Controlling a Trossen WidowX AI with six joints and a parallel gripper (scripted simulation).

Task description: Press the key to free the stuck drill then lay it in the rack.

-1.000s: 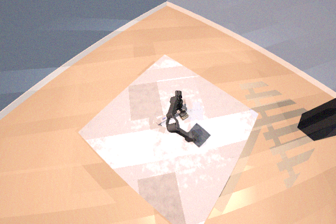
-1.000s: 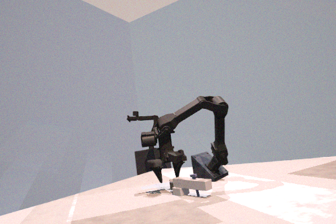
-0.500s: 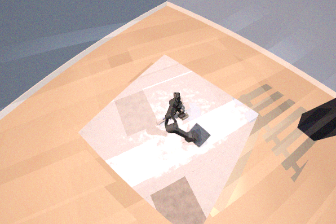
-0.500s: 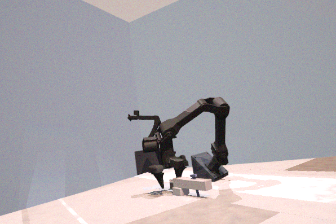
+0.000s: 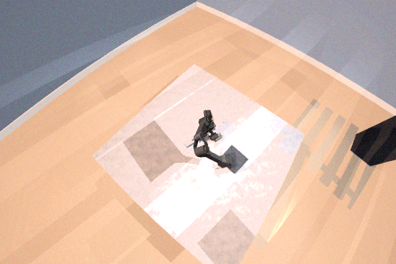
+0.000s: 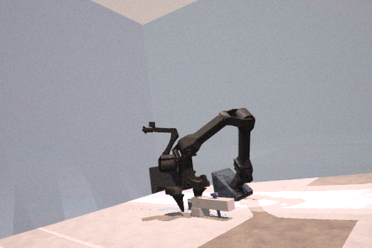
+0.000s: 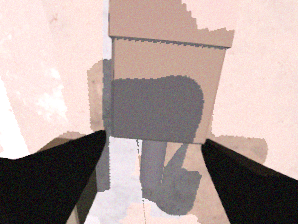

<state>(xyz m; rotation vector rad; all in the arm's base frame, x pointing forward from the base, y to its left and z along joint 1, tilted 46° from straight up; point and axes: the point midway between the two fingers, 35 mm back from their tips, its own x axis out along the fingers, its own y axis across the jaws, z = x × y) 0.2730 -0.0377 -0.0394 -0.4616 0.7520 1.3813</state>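
My gripper (image 6: 190, 203) (image 7: 154, 139) is open and low, with its fingertips around the left end of the long beige housing (image 6: 218, 203) in the exterior view. In the wrist view a broad beige block face (image 7: 159, 60) fills the space ahead of and between the fingertips. The small purple key (image 6: 214, 194) stands up from the housing's top. A short dark piece sticks out of the housing's left end, but I cannot tell whether it is the drill. The drill cannot be made out clearly, and neither can the rack.
A small beige block (image 6: 196, 212) shows low at the housing's left end in the exterior view. The arm's dark base plate (image 5: 242, 156) is close by. A thin dark post (image 6: 219, 213) shows under the housing. Shadows cross the pale floor mat.
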